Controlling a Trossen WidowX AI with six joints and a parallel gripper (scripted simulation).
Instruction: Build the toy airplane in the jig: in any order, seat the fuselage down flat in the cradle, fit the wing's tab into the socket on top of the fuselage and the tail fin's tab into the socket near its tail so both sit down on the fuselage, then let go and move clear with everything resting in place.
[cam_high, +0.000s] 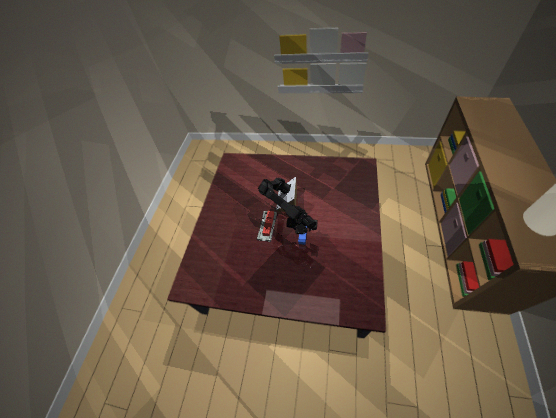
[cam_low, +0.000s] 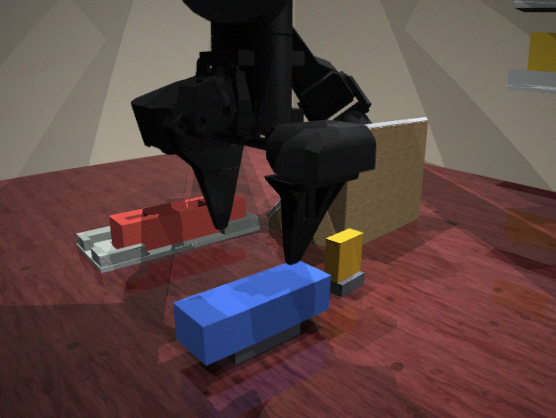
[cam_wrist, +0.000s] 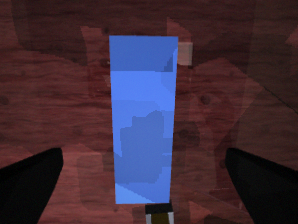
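The red fuselage (cam_low: 170, 222) (cam_high: 269, 222) lies in the grey cradle jig (cam_low: 105, 252) (cam_high: 260, 236) at the left. The blue wing (cam_low: 250, 310) (cam_wrist: 144, 120) (cam_high: 302, 239) lies flat on a low grey stand on the table. The yellow tail fin (cam_low: 344, 255) stands upright on a small grey stand just right of the wing; its edge shows at the bottom of the wrist view (cam_wrist: 159, 217). My gripper (cam_low: 257, 242) (cam_wrist: 145, 155) is open and empty, hanging just above the wing with one finger on each side of it.
A tan wedge-shaped block (cam_low: 385, 180) (cam_high: 290, 191) stands behind the tail fin. The dark red table (cam_low: 450, 325) (cam_high: 340, 270) stands on a wooden floor. A bookshelf (cam_high: 480, 200) is far to the right.
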